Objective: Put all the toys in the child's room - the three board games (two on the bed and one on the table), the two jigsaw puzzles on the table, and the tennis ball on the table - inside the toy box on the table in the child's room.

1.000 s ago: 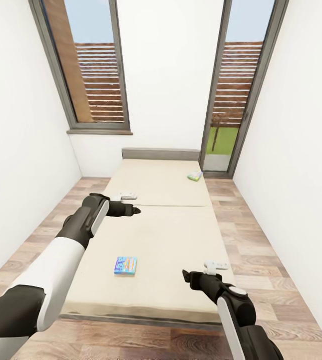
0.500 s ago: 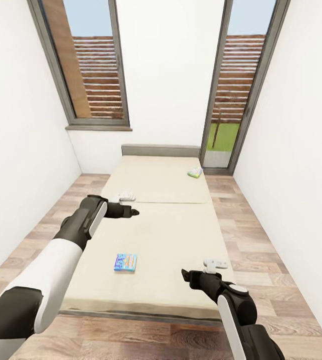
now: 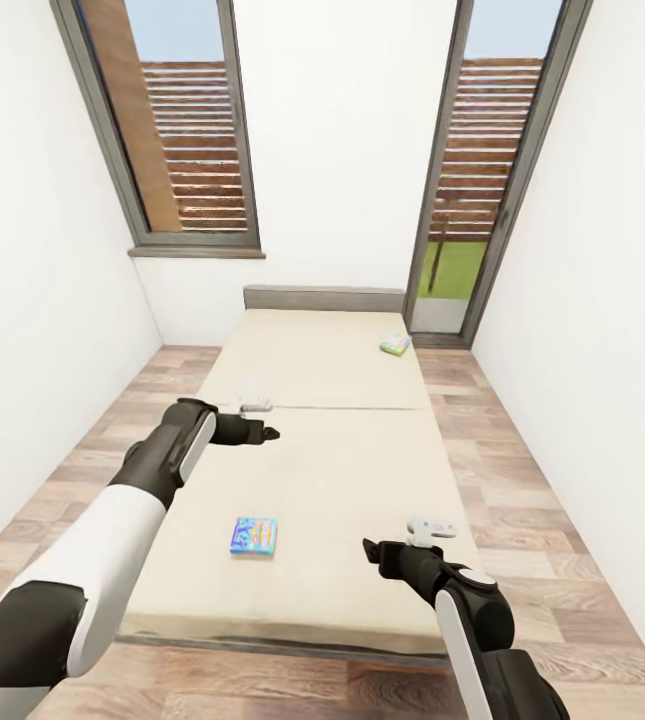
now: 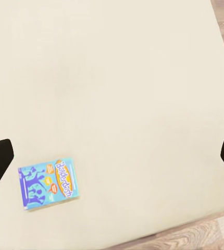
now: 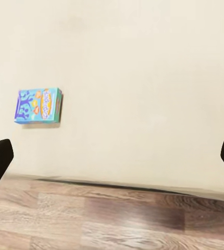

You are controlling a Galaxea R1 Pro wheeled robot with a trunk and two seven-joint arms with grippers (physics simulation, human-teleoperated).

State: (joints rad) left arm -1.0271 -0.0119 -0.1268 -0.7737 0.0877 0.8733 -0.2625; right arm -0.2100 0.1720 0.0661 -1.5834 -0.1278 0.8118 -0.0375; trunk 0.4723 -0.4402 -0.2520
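1. We stand at the foot of the bed (image 3: 342,470) with both arms held out over the mattress. The nearer board game (image 3: 253,535), a blue printed box, lies flat close to the foot end, nearer the left side. The second board game (image 3: 395,345), pale green, lies far up by the headboard (image 3: 322,297) on the right side.
2. The left gripper (image 3: 267,434) hangs over the middle of the bed, well beyond the blue box. The right gripper (image 3: 370,549) hovers over the near right part. In both wrist views the dark fingertips sit at opposite edges, so we read both pairs of fingers as spread wide and holding nothing.
3. We would take the blue box first, since it lies within nearest reach; the left arm looks the better choice.
4. The box is thin and lies flush on a soft mattress, so we should come down square to its short sides and press slightly in before closing.
5. The far box probably needs the base moved along the bed; its exact lie is too small to judge.
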